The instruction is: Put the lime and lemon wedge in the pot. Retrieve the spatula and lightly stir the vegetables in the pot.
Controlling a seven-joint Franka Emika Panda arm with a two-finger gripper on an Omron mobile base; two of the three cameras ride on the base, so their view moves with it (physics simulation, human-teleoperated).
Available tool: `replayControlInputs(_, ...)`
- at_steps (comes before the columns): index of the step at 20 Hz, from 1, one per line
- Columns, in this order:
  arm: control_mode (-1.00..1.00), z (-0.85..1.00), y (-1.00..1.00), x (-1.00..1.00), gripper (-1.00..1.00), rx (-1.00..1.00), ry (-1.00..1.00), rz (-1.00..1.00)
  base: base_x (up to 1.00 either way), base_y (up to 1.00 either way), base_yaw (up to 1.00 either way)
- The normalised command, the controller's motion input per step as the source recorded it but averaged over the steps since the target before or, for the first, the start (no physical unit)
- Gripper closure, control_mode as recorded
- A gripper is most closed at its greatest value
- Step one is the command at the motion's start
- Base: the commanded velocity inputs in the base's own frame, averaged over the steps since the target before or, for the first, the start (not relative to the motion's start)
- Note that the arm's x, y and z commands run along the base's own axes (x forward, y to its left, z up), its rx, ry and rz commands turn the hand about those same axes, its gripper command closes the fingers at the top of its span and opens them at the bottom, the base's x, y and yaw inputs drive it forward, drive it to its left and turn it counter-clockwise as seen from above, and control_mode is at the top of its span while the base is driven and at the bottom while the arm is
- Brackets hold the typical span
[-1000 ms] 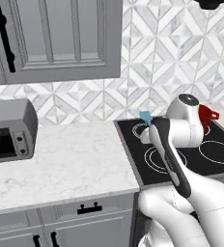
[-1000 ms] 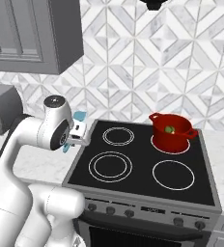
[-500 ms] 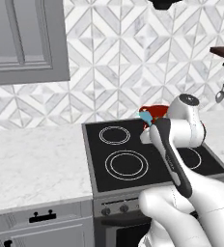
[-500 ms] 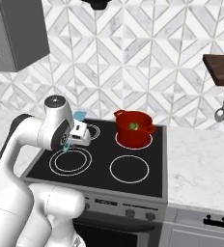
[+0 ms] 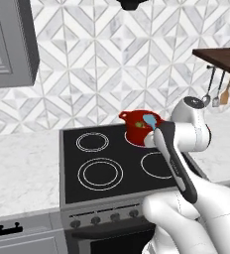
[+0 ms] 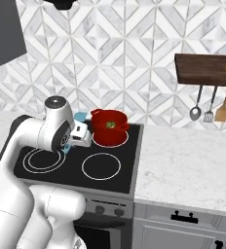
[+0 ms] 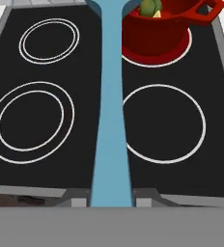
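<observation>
- Right now, on my left base view, the red pot (image 5: 138, 128) sits on the back right burner of the black stove (image 5: 82, 173), in front of the patterned tile wall. The arm (image 5: 179, 168) crosses in front of it, and a bit of the light-blue spatula (image 5: 149, 120) pokes up just at the pot's near rim. I can't see the fingers themselves from here.
- Over on the right base view, the pot (image 6: 109, 128) is on that same back burner, next to the white marble counter (image 6: 188, 165), with something green, the lime (image 6: 110, 124), inside it. The gripper (image 6: 79, 136) hangs just to the left of the pot and above the stove (image 6: 78, 165); the spatula (image 6: 80, 117) shows as a blue tip above it. Hanging utensils (image 6: 212, 108) dangle under a wooden shelf (image 6: 207, 69) on the wall, well apart from the pot.
- Finally, on the hand view, the spatula (image 7: 111, 120) runs straight up the middle from between the two fingertips, which are clamped tight on its handle. Its far end reaches the pot (image 7: 157, 36), and in the pot I see the lime (image 7: 150, 7) with the lemon wedge (image 7: 157, 14) touching it. The gripper (image 7: 111, 197) is over the front of the stove (image 7: 32, 159), between the two front burners.
</observation>
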Motion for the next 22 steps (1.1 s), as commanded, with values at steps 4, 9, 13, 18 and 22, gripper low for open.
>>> replayControlInputs(4, 1.0, 0.0, 0.0, 0.0, 1.0, 0.0, 0.0, 0.0, 0.13, -0.43, -0.03)
replayControlInputs(9, 1.0, 0.0, 0.0, 0.0, 1.0, 0.0, 0.0, 0.0, 0.2, -0.33, -0.01)
replayControlInputs(13, 1.0, 0.0, 0.0, 0.0, 1.0, 0.0, 0.0, 0.0, 0.38, 0.0, 0.0)
replayControlInputs(18, 1.0, 0.0, 0.0, 0.0, 1.0, 0.0, 0.0, 0.0, 0.48, 0.03, 0.0)
replayControlInputs(22, 1.0, 0.0, 0.0, 0.0, 1.0, 0.0, 0.0, 0.0, 0.04, -0.01, 0.0)
